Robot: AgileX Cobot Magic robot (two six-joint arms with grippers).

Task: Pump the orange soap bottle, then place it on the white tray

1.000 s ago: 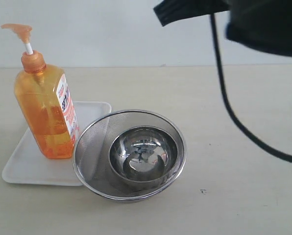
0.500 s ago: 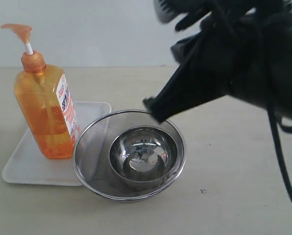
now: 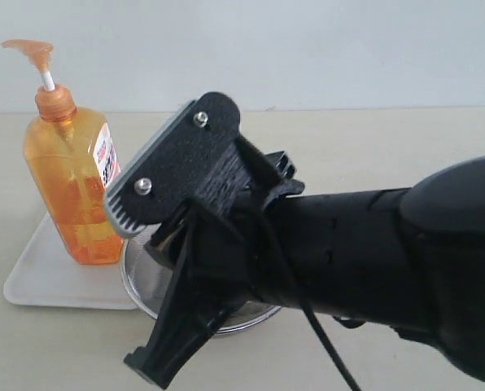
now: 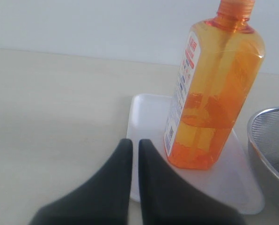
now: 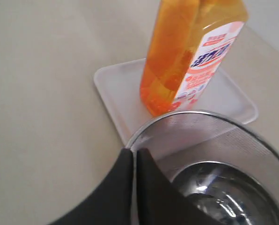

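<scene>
Starting with the tray (image 3: 31, 281): white, flat on the table, carrying the bottle (image 3: 67, 183) upright, so already sitting where the task wants it. Right beside that, a mesh strainer (image 5: 200, 136) with its rim overlapping the tray's edge. Nested inside it, a shiny steel bowl (image 5: 214, 187) holding nothing but reflections. Orange soap in the bottle, level hard to call through the tinted plastic.

Can't see most of the strainer and bowl from the outside camera, thanks to the big black right arm (image 3: 348, 252) stretched across the front. Pump head cut off in both wrist shots too.

As for the right gripper (image 5: 134, 152): pinched closed, gripping nothing, tips hanging over the strainer's rim near the bottle. Same deal with the left gripper (image 4: 131, 142): fingers together with just a slit between, empty, pointing at the tray's edge, close to the bottle but not touching.
</scene>
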